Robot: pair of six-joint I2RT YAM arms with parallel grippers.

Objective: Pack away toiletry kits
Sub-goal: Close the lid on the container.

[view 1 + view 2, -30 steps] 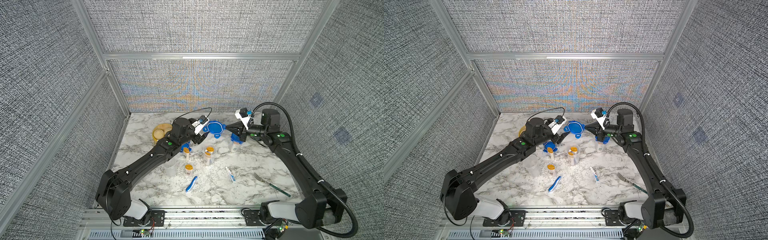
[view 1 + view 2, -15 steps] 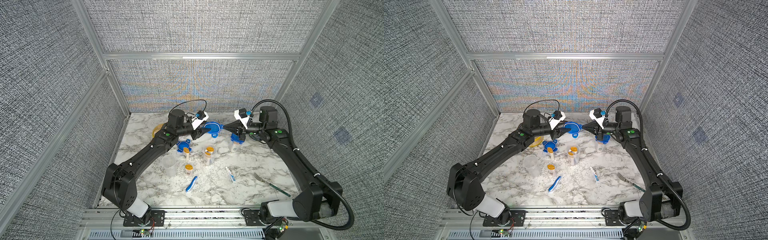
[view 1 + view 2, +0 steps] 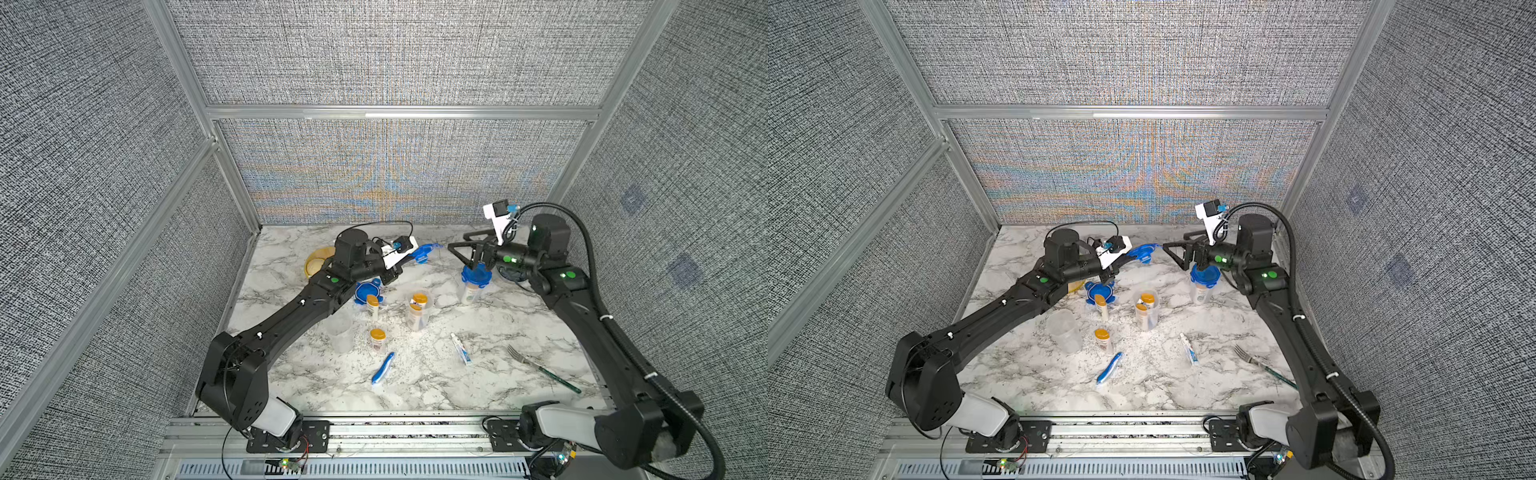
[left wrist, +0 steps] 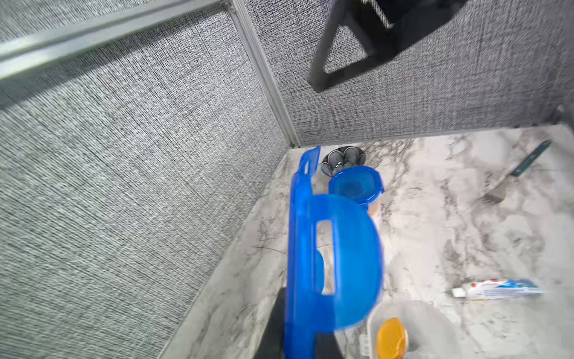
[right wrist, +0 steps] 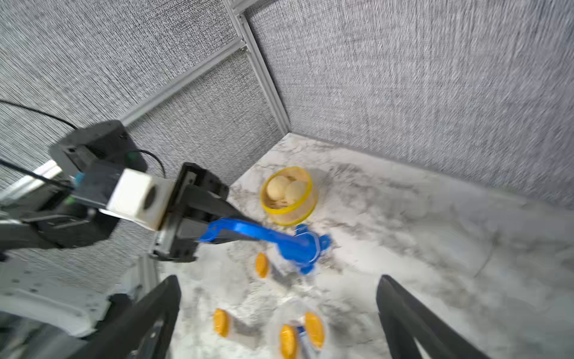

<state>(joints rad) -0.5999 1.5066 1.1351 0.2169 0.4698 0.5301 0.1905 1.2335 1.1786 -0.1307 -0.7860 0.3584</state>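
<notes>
Blue lid [image 3: 424, 252]: translucent round plastic with clip tabs, held on edge in the air at the back of the table, between the two arms.
Left gripper [image 3: 402, 266]: black fingers pinched tight on one tab of that lid.
Right gripper [image 3: 459, 257]: black triangular fingers spread wide with nothing between them, hanging high above the table.
Sealed jar [image 3: 473, 286]: clear cylinder with its blue lid clipped on, upright, just in front of the dark bowl [image 4: 341, 158].
Open jar [image 3: 419, 311]: clear and upright at mid-table, two orange caps showing inside.
Empty jar [image 3: 340, 332]: cloudy clear tumbler shape, upright beside the left arm.
Second lid [image 3: 366, 291]: blue, flat on the marble with its tabs splayed.
Far bottle [image 3: 372, 305]: white cylinder with an orange cap, right by the second lid.
Near bottle [image 3: 377, 338]: same make, standing apart.
Toothbrush [image 3: 383, 368]: slim, blue and white, folded, lying flat near the front.
Toothpaste tube [image 3: 462, 350]: small, white, flattened, lying loose.
Fork [image 3: 540, 368]: metal tines and a dark green handle, near the right arm.
Steamer [image 3: 316, 262]: yellow-rimmed round, pale buns inside, partly behind the left arm.
Table [image 3: 415, 395]: smooth white marble pattern with grey veins.
</notes>
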